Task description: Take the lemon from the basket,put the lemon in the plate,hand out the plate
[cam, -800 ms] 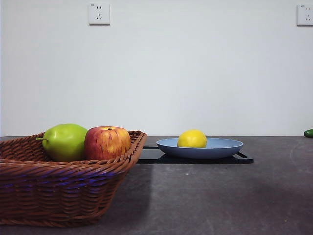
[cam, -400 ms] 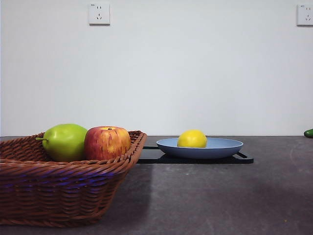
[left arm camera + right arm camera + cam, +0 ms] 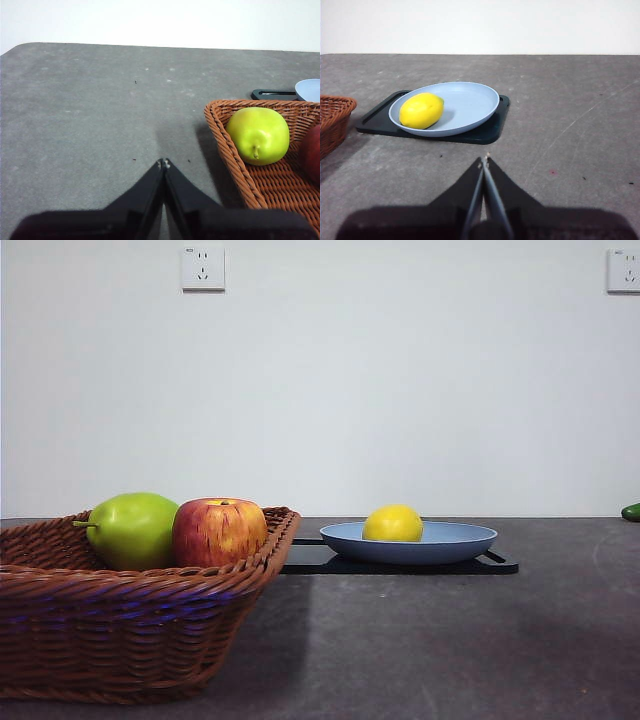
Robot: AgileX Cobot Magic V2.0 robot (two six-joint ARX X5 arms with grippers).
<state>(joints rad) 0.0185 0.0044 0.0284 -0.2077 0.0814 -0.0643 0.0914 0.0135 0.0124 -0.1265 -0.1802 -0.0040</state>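
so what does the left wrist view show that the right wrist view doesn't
Only the left wrist view shows the green pear lying in the basket, a red sliver of the apple beside it, and the left tool, shut over bare table. Only the right wrist view shows the lemon lying in the plate, the whole black tray under it, and the right tool, shut and short of the tray. Both share the basket, the plate, the tray and the grey table.
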